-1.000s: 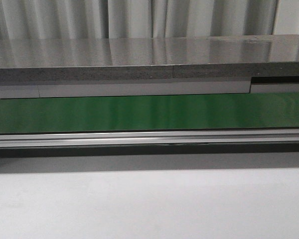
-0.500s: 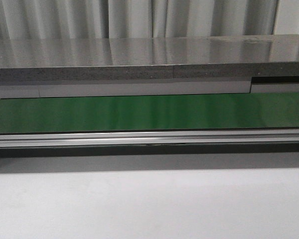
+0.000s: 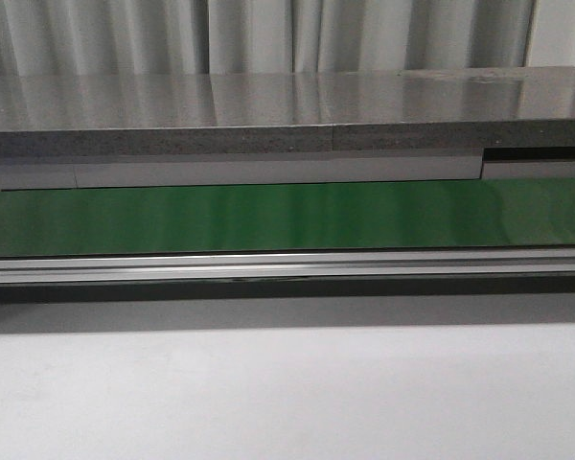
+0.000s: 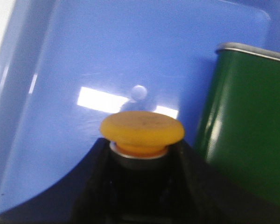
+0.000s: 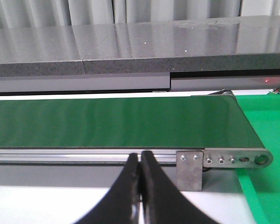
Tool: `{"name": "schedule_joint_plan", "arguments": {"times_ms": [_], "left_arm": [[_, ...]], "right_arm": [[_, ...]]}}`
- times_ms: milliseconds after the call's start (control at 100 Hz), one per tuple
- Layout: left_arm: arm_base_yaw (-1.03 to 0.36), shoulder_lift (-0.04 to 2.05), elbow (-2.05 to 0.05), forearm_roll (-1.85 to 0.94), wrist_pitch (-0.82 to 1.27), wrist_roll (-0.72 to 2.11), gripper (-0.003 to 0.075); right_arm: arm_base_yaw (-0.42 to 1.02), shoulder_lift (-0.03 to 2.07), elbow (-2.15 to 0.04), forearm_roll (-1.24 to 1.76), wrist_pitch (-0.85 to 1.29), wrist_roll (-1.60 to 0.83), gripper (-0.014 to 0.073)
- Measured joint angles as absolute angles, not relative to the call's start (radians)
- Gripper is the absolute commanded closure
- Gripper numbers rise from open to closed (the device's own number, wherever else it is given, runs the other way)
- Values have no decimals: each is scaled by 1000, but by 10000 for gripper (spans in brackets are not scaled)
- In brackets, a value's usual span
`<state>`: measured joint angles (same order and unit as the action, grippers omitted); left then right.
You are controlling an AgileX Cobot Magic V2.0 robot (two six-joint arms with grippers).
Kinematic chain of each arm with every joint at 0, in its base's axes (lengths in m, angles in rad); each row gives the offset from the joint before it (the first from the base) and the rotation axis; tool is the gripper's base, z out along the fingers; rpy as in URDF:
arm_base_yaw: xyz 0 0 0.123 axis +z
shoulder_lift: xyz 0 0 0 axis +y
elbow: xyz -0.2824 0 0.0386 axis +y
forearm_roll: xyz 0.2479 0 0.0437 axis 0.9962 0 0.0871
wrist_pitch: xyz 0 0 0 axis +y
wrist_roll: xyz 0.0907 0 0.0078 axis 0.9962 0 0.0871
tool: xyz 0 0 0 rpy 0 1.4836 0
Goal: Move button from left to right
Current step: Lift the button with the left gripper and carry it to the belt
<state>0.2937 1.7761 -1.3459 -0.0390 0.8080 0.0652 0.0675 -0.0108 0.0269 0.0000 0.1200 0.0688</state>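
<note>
Left gripper point(image 4: 139, 161) jaws clenched around the yellow-capped, black-bodied button point(image 4: 142, 128) over a blue tray point(image 4: 84, 56); right gripper point(image 5: 140, 175) jaws closed empty. Next, probably carry rightward.

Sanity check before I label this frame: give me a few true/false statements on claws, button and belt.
1. The left claw holds the button by its body, below the yellow cap. True.
2. The button hangs over the green belt. False: it is over a blue tray, beside a green tin.
3. The right claw is open. False: its fingers are pressed together, holding nothing.
4. The conveyor belt carries nothing in the front view. True.
5. A green bin lies past the belt's end. True.
</note>
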Motion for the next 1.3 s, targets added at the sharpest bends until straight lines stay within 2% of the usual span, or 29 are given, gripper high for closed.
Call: {"name": "schedule_joint_plan", "arguments": {"times_ms": [560,820,870,940,990,1090,1160,1210,1300], "left_arm": [[163,1776,-1346,-62,825,124,740],[156,1796,-1346,-60,826,124,727],[156,1808,-1346,-60,826,124,689],[155,1815,-1346,-60,829,124,587],[155,1818,-1346,-60,829,124,484],[155,1818,-1346,-60,829,124,224],[155,1818,-1346,-60,829,124,100],[155,1818,-1346,-60,829,124,57],[155,1818,-1346,-60,829,124,51]], "right_arm": [[68,-11,27,0,120,69,662],[68,-11,27,0,120,69,662],[68,-11,27,0,120,69,662],[68,-11,27,0,120,69,662],[68,-11,27,0,120,69,662],[68,-11,27,0,120,69,662],[68,-11,27,0,120,69,662],[68,-11,27,0,120,69,662],[68,-11,27,0,120,69,662]]}}
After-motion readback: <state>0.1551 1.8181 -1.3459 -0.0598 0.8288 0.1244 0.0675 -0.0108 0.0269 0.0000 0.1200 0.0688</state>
